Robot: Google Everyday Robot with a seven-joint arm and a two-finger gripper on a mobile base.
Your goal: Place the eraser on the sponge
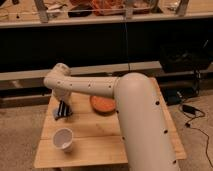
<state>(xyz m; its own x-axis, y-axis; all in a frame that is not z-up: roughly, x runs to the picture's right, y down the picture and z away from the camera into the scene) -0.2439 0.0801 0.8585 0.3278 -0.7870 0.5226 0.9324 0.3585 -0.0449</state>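
1. At the far left of the table [90,145], the tool [62,113] hangs fingers-down at the end of the arm [90,86]. Its fingers are drawn together, right over the sponge [54,114], a blue-grey pad that shows on either side of it
2. The eraser does not show as a separate thing. It is dark like the fingers, so I cannot tell whether it is clamped between them, lies on the sponge beneath them, or is hidden behind them. None of it shows out on the bare wood of the table
3. Risk at the left: the sponge is soft and sits close to the table's left edge. A tool that presses down or drags sideways could shove the pad askew or off that edge. A flat block let go off-centre or tilted on so small and yielding a pad could slide off
4. Risk on the near side: the white cup [64,139] stands upright near the tool, toward the near edge. A low pull-back that way could knock it over
5. Risk to the right: the orange bowl [102,105] lies just right of the tool, partly under the arm. A sagging arm or a sideways sweep could clip it
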